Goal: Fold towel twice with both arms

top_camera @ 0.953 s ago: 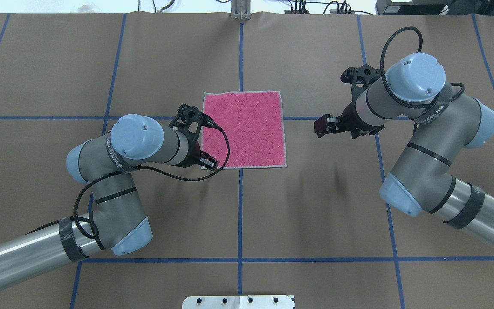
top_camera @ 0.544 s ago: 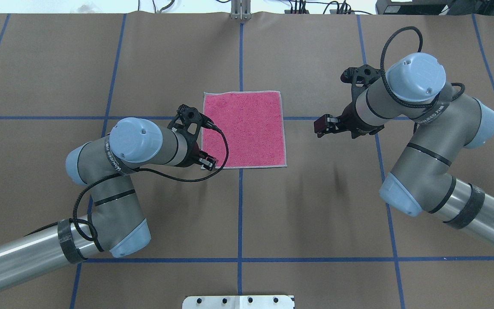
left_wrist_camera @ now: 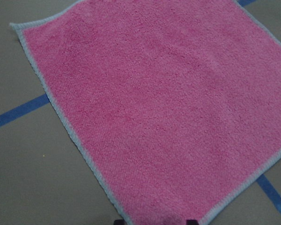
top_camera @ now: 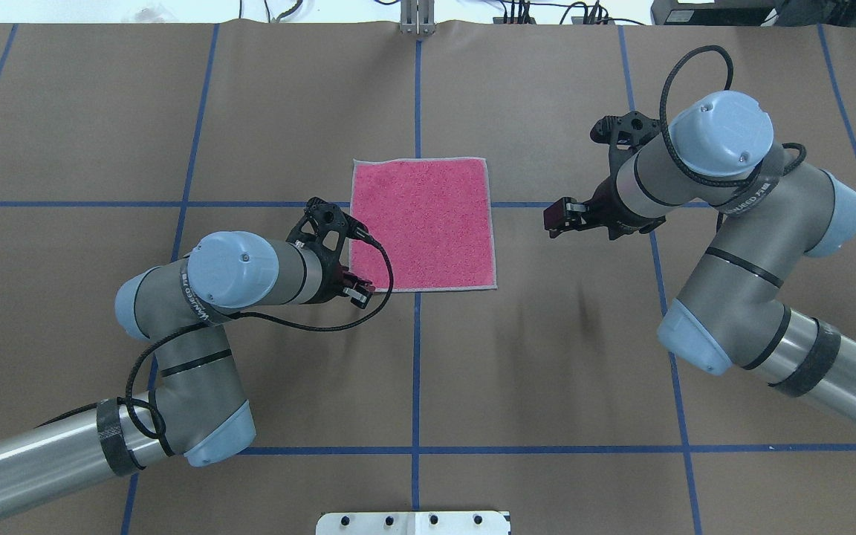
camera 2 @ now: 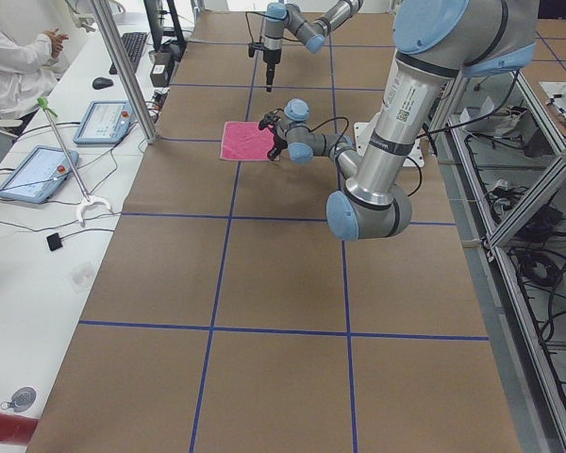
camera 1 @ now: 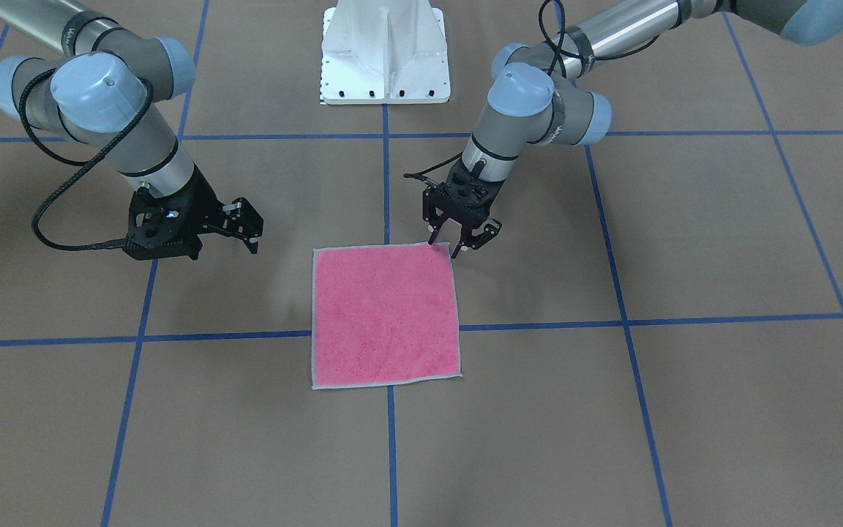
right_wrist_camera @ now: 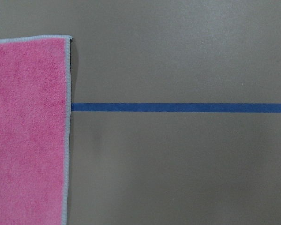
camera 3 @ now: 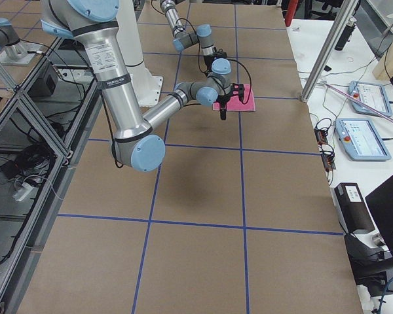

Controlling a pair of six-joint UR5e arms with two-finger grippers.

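Flat pink square terry towel (top_camera: 420, 223) lies mid-frame overhead; black left gripper (top_camera: 361, 291) straddles its lower-left corner, half open and closing, empty; black right gripper (top_camera: 556, 218) hovers centre-right, parted, empty.

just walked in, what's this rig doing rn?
Two-arm towel fold, not started yet. The towel lies flat and unfolded on the table, pink face up. The left gripper is open at the towel's corner nearest the robot on its left side, not yet shut on it. The right gripper is open, off the towel's opposite side and not touching it.
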